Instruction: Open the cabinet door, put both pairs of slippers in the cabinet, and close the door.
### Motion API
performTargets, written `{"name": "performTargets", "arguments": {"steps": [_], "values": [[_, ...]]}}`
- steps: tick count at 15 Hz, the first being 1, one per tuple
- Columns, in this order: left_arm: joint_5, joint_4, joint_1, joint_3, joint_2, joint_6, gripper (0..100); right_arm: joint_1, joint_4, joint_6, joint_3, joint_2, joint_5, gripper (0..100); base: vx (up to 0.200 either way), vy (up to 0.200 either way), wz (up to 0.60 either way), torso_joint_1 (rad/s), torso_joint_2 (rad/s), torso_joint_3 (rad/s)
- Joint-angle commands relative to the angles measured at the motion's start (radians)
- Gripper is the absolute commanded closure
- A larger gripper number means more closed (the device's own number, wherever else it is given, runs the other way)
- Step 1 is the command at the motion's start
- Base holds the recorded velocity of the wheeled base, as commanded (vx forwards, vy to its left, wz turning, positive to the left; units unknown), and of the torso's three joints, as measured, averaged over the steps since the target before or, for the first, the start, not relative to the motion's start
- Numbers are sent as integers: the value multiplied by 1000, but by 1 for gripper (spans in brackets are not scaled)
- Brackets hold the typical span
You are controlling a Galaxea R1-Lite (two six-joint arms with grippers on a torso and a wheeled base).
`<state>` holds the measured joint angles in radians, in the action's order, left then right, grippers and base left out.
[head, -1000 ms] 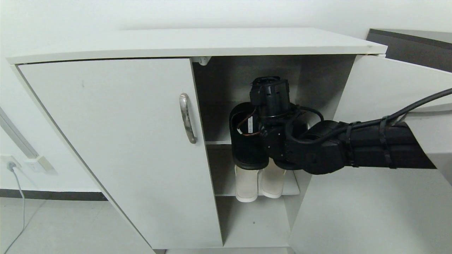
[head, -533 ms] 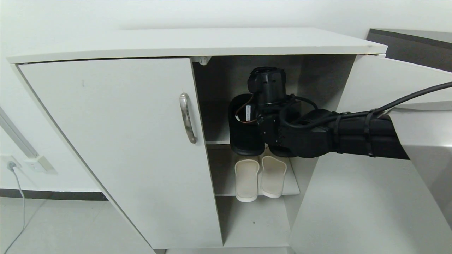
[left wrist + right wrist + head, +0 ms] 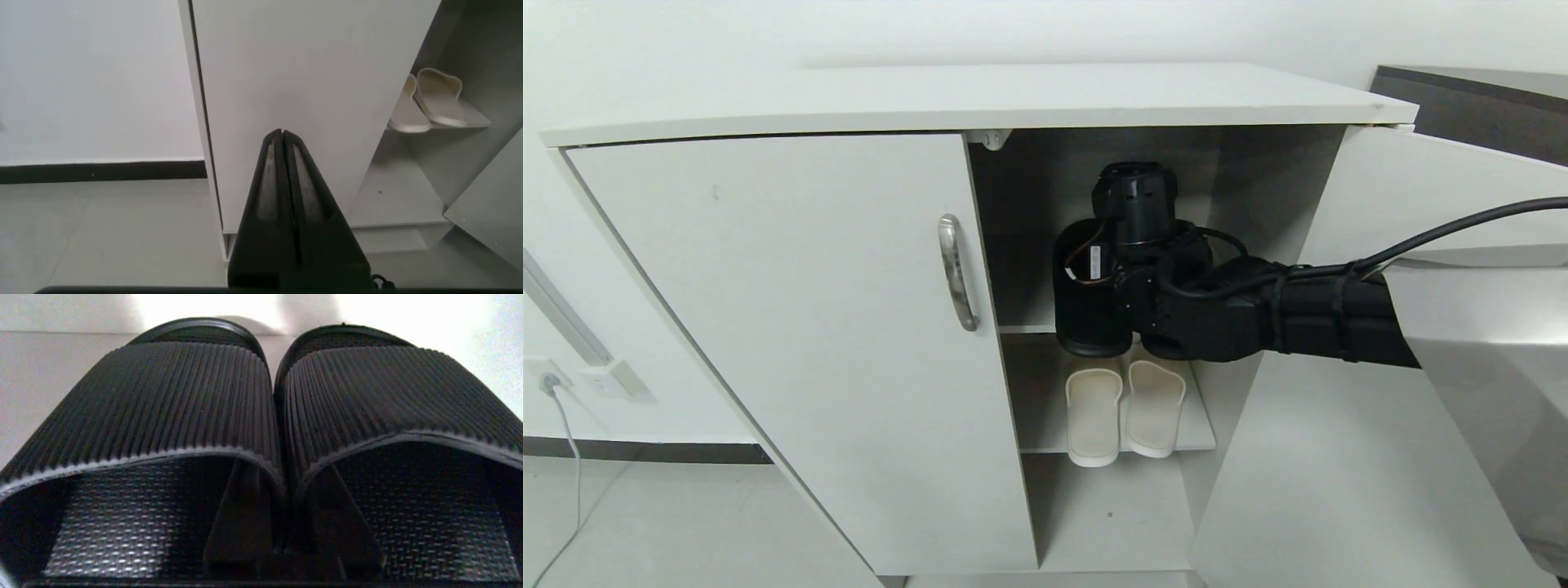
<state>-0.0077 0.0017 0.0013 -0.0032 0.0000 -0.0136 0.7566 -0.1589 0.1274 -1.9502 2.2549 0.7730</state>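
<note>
Two black slippers (image 3: 1085,314) pinched in right gripper (image 3: 283,518); arm (image 3: 1307,328) horizontal inside cabinet (image 3: 980,94).

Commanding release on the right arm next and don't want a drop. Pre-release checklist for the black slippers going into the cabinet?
1. Grip: right gripper is shut on the pair of black ribbed rubber slippers, pinching their inner side walls together: ok.
2. Right white cabinet door is open and beside the arm: ok.
3. Black pair resting on the upper shelf: cannot tell. In the head view the heels show past its front edge.
4. Pair of cream slippers lies on the middle shelf, below and apart from the black pair: ok.
5. Left gripper is shut, empty, and outside the closed left door: ok.
</note>
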Motion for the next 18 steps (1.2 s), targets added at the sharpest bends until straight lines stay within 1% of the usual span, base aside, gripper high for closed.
{"name": "performTargets", "arguments": {"steps": [1,3,4,6,9,13,16,18], "values": [[0,0,0,0,2,0,100,1,-1,0,4,3,0,100,0,0,0,0,0,0],[0,0,0,0,2,0,100,1,-1,0,7,3,0,100,0,0,0,0,0,0],[0,0,0,0,2,-2,100,1,-1,0,8,3,0,0,0,0,0,0,0,0],[0,0,0,0,2,-2,100,3,-1,0,10,3,0,0,0,0,0,0,0,0],[0,0,0,0,2,0,100,9,-5,0,47,-18,2,0,0,0,0,0,0,0],[-2,0,0,0,2,0,100,33,-10,8,145,-97,3,0,0,0,0,0,0,0],[0,0,0,0,2,-2,100,84,-16,35,323,-213,9,0,0,0,0,0,0,0],[-2,0,0,0,2,0,100,135,-85,38,502,-317,6,0,0,0,0,0,0,0]]}}
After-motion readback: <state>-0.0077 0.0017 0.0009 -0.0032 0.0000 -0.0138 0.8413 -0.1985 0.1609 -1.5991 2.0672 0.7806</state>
